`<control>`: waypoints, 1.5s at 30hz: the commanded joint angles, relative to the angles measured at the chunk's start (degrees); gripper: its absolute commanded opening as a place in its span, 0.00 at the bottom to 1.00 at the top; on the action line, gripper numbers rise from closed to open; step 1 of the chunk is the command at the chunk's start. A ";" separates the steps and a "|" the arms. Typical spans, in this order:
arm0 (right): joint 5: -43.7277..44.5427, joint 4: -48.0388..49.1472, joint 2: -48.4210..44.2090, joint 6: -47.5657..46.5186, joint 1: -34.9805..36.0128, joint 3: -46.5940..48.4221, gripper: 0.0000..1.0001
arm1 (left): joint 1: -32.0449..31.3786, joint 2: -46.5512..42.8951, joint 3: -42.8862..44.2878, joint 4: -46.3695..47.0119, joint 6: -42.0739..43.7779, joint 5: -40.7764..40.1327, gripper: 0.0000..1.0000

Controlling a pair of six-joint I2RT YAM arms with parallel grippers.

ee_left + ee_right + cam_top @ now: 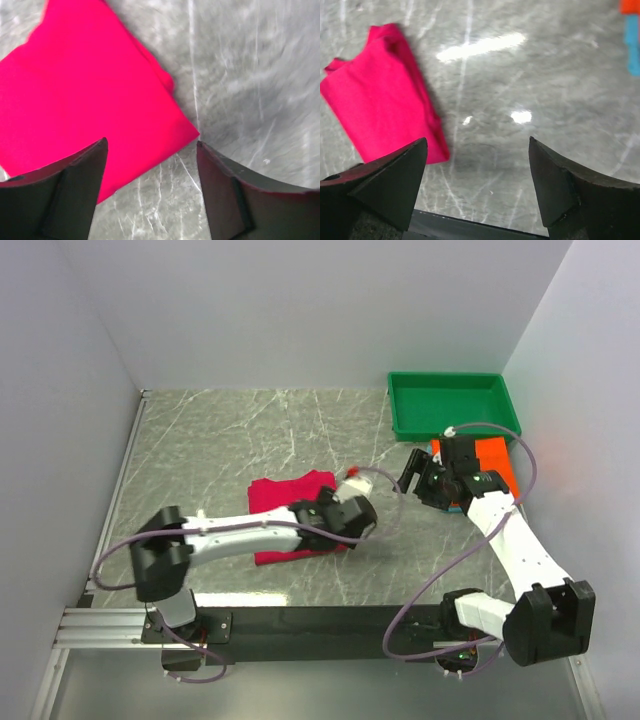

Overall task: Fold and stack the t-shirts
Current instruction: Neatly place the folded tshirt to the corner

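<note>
Crimson-pink soft cloth t-shirt is the piece in hand, and you have it lying flat on the grey marbled desk, left of centre and close to the arm bases, folded into a rough square with a small lump of cloth bulging along one edge. Your left hand hangs just above its near-right corner with the fingers spread wide and nothing between them; one finger sits over the cloth and the other over bare desk. Your right hand is over open desk to the right of the shirt, clear of it, also spread wide and holding nothing. Further right lies the bright orange folded t-shirt, with a strip of the teal t-shirt showing at its edge; the teal most likely sits underneath, though the right arm hides too much for you to be sure. Beyond that, in the far right corner, stands the green plastic tray. Folding of the crimson piece looks done, so stacking seems to be the step ahead. For that you would need to pinch an edge through all its layers so the fold holds, lift it level, then carry it right and square it onto the orange one.
</note>
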 commanded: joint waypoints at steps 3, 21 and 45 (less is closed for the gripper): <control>3.28 -1.44 -3.74 1.59 -2.53 -2.29 0.89 | -4.65 6.96 5.27 3.09 8.24 -5.00 0.72; -5.95 7.17 -2.78 5.64 -8.60 -11.97 0.87 | -6.06 18.92 3.69 8.89 12.82 -1.48 0.50; -29.06 41.00 19.44 19.78 7.12 -14.78 0.82 | -3.25 3.38 -6.77 14.07 7.11 -2.01 0.01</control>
